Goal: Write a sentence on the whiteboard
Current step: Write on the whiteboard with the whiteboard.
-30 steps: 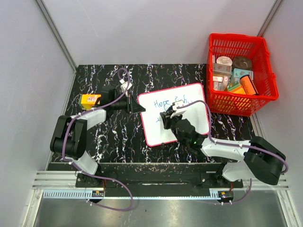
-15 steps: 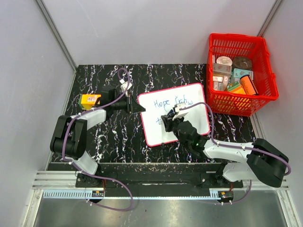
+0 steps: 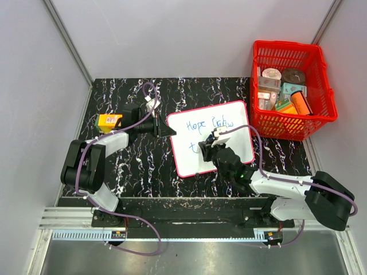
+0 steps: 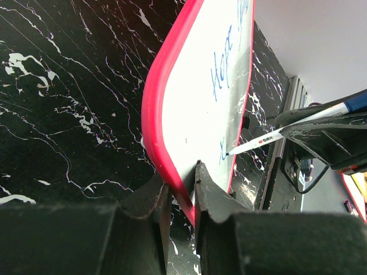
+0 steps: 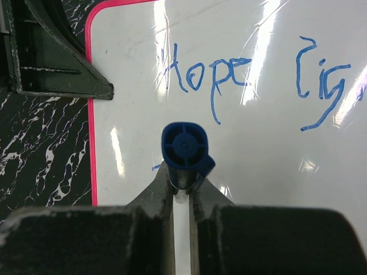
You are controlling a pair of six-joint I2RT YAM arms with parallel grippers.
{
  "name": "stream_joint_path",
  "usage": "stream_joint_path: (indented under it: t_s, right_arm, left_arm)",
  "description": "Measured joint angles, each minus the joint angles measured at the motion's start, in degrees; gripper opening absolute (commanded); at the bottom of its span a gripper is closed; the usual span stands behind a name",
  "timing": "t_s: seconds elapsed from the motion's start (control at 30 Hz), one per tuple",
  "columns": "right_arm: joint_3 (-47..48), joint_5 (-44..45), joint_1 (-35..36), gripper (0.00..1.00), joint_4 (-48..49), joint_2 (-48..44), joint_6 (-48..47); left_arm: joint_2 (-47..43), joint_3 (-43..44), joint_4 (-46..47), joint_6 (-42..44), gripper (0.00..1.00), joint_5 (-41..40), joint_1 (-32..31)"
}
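While L gripper (image 4: pixel 182 184) clamps whiteboard (image 4: pixel 200 109) edge to steady it, R gripper (image 5: pixel 182 179) grips marker (image 5: pixel 183 146), tip at 2nd line of sentence (image 5: pixel 209 77).

The left gripper (image 4: pixel 180 184) pinches the red-pink frame of the whiteboard (image 4: pixel 209 109) over a black marbled table (image 4: pixel 74 86). The blue sentence (image 4: pixel 225 66) begins "Hope". A marker (image 4: pixel 261 140) touches its tip to the white surface close to the frame.
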Motion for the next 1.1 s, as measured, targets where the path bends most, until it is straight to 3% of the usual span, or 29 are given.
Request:
stream_joint_path:
  t_s: [0.43,1.1]
  right_arm:
    - [4.7,0.98,-1.77,0.0,-1.88,-2.54,-3.39]
    - [8.68,0.85,-5.11,0.0,-1.86,2.82,-4.81]
  left_arm:
    - [0.02,0.0,0.0,0.0,0.0,0.02,-0.02]
    - [0.02,0.02,0.0,0.0,0.0,0.02,-0.04]
